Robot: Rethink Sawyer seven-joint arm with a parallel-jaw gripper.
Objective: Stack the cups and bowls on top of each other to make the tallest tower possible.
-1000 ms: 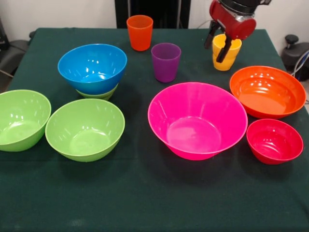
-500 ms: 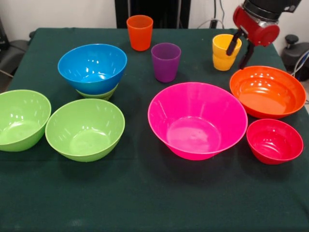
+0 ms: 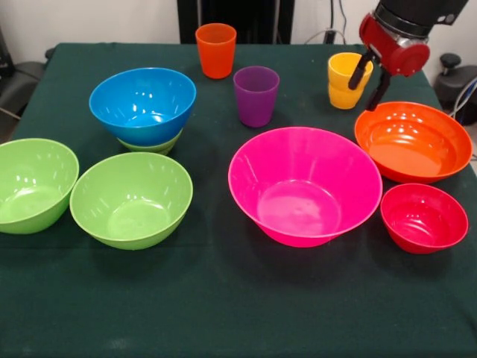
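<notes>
While claw (image 3: 367,83) hangs released, fingers spread, yellow cup (image 3: 347,80) empty just beside its left finger, orange bowl (image 3: 412,141) empty right below, blue bowl (image 3: 142,104) nested in green bowl (image 3: 151,145) well away.

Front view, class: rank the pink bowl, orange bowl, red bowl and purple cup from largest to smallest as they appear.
1. Pink bowl
2. Orange bowl
3. Red bowl
4. Purple cup

The cup stands farther from the camera, so it may look a little smaller than it is.

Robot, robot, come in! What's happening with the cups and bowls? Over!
Gripper open, empty, beside yellow cup. Blue bowl sits in a green bowl; nothing else stacked. Nothing blocking.
</notes>
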